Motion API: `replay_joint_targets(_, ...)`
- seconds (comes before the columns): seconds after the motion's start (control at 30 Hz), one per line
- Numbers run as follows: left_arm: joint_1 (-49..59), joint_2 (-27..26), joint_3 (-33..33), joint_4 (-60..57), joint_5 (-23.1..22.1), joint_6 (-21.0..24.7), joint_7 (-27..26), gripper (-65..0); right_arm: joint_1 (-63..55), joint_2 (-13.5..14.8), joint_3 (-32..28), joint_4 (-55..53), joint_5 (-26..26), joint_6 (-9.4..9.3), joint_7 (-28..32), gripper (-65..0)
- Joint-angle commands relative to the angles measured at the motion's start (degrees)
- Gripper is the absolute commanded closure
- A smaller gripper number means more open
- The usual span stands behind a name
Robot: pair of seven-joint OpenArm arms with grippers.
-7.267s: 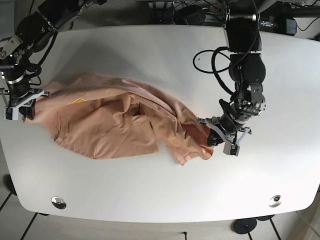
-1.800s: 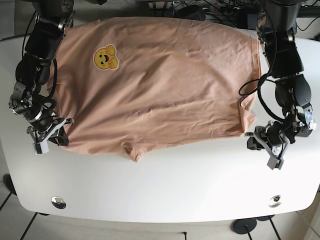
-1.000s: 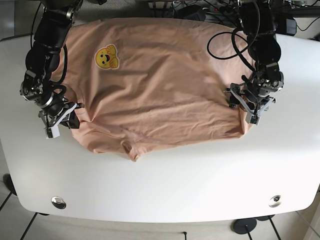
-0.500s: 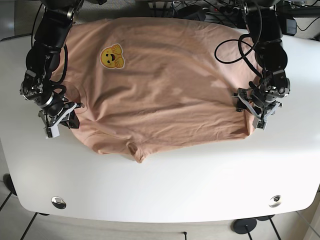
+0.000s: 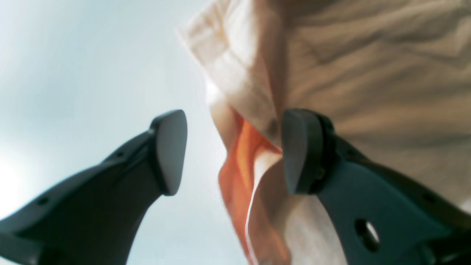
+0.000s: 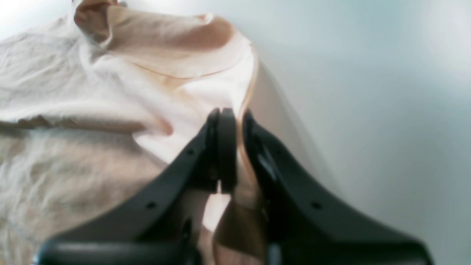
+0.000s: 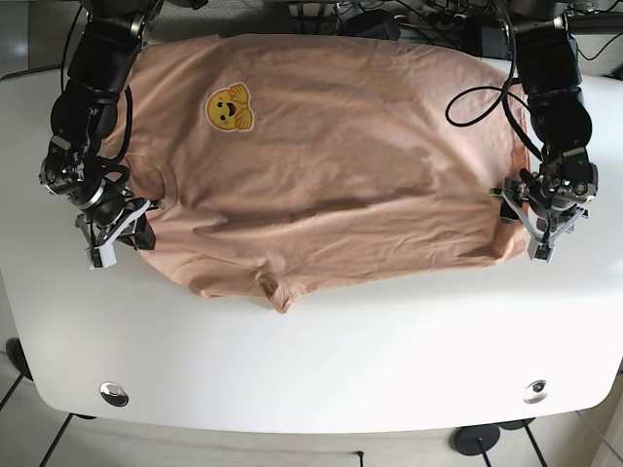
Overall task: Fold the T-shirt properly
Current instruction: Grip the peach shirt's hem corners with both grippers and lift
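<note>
The peach T-shirt (image 7: 331, 175) lies spread over the white table (image 7: 321, 360), its yellow smiley print (image 7: 230, 108) at the back left. My right gripper (image 7: 119, 233) is at the shirt's left edge, and the right wrist view shows it (image 6: 233, 121) shut on a fold of the cloth (image 6: 73, 110). My left gripper (image 7: 538, 226) is at the shirt's right edge. In the left wrist view it (image 5: 235, 151) is open, with the shirt's hem (image 5: 254, 158) hanging between the jaws, close to the right finger (image 5: 301, 151).
The shirt's far edge reaches the table's back edge, where cables (image 7: 389, 15) lie behind. Two metal discs (image 7: 114, 393) (image 7: 535, 391) sit near the front corners. A small bunched fold (image 7: 275, 292) sticks out of the shirt's near edge.
The shirt and its smiley print have slid to the right. My left arm moved right and outward with the shirt's right edge. My right arm has stayed in place.
</note>
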Motion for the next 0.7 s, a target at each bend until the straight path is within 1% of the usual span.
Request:
replay_joint_targets(0.03, -1.13, -3.34, -0.3, 0.79, -0.11, 0.18, -1.05, -37.6, 1.22, 0.93, 0.25, 0.93, 1.06, 0.15, 1.41, -2.1)
replay_joint_targets(0.17, -0.95, -5.54, -0.39, -0.09, -0.72, -0.26, -1.13, -37.6, 1.22, 0.93, 0.34, 0.93, 1.06, 0.15, 1.41, -2.1)
replay_joint_targets(0.2, -0.95, -5.45, -0.83, -0.09, -0.81, -2.11, -1.13, -37.6, 1.22, 0.93, 0.34, 0.93, 1.06, 0.15, 1.41, -2.1)
replay_joint_targets(0.23, -0.78, -5.1, -3.64, 0.0, -0.99, -7.47, -0.87, -37.6, 1.22, 0.84, 0.34, 0.93, 1.06, 0.15, 1.41, -2.1)
replay_joint_targets(0.27, -0.69, -4.84, -6.72, 0.0, -1.95, -11.51, -0.78, -37.6, 1.22, 0.84, 0.34, 0.93, 1.06, 0.15, 1.41, -2.1)
replay_joint_targets(0.3, -0.69, -3.08, -12.17, -0.35, -4.33, -14.9, -0.7, -37.6, 1.22, 0.84, 0.34, 0.93, 1.06, 0.15, 1.41, -2.1)
replay_joint_targets(0.37, -0.69, -1.76, -19.2, -0.44, -7.49, -14.9, 1.24, -37.6, 1.22, 0.84, 0.34, 0.93, 1.06, 0.15, 1.41, -2.1)
replay_joint_targets(0.4, -0.6, -1.58, -22.45, -0.53, -10.48, -14.9, 3.17, -37.6, 1.22, 0.84, 0.34, 0.93, 1.06, 0.15, 1.41, -2.1)
replay_joint_targets(0.43, -0.51, -0.97, -24.39, -1.06, -14.44, -14.9, 4.4, -37.6, 1.22, 0.93, 0.34, 0.93, 1.06, 0.15, 1.41, -2.1)
replay_joint_targets(0.5, 0.63, -0.88, -25.44, -3.96, -19.54, -14.9, 4.76, -37.8, 1.22, 0.84, 0.34, 0.93, 1.06, 0.15, 1.41, -2.1)
replay_joint_targets(0.53, 0.81, -0.88, -25.35, -6.95, -22.96, -14.9, 4.76, -37.8, 1.22, 0.84, 0.34, 0.93, 1.06, 0.15, 1.41, -2.1)
replay_joint_targets(0.6, 0.72, -0.88, -25.44, -11.17, -25.95, -14.9, 4.76, -37.8, 1.22, 0.84, 0.34, 0.93, 1.06, 0.15, 1.41, -2.1)
replay_joint_targets(0.7, 0.54, -0.88, -25.44, -16.18, -26.92, -14.9, 4.76, -37.8, 1.22, 0.84, 0.34, 0.93, 1.06, 0.15, 1.41, -2.1)
